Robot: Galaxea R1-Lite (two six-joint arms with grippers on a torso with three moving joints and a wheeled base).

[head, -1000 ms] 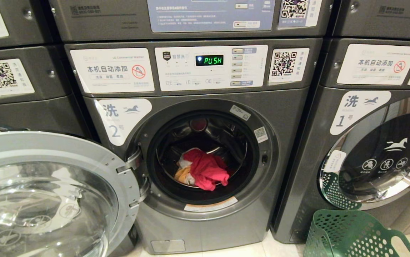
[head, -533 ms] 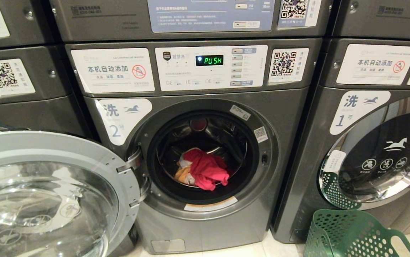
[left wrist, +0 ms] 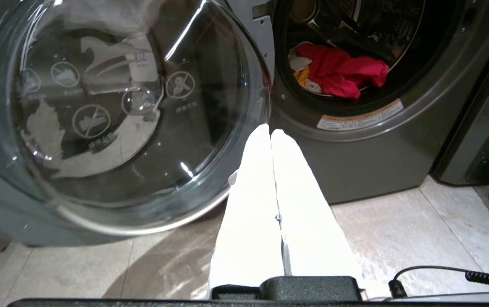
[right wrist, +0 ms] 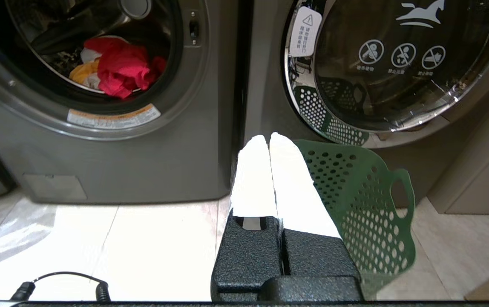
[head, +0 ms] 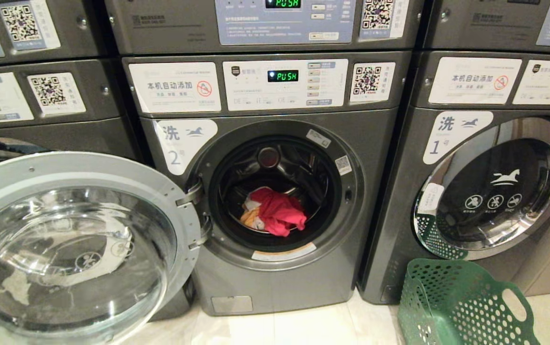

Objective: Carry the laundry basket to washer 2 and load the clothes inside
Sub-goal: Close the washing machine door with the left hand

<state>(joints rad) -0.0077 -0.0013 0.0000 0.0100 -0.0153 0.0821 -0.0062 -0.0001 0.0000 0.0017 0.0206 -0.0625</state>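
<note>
Both pairs of fingers are pressed together and empty. Beyond the left gripper (left wrist: 271, 133) tips, the clothes (left wrist: 339, 69) lie in the drum of washer 2 (head: 275, 201), its door (left wrist: 116, 111) swung wide beside them. The laundry basket (right wrist: 355, 200) stands on the floor just beside the right gripper (right wrist: 268, 137).

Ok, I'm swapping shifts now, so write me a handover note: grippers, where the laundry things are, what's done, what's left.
Left gripper: fingers shut, empty, low before the open glass door.
Right gripper: fingers shut, empty, near the dark green perforated plastic basket.
Pink-red, yellow-orange and white clothes lie inside the dark grey front-load washer 2.
Basket stands on the floor before washer 1.
Done: carrying, loading.
Left: door is open; basket's inside not fully visible.
</note>
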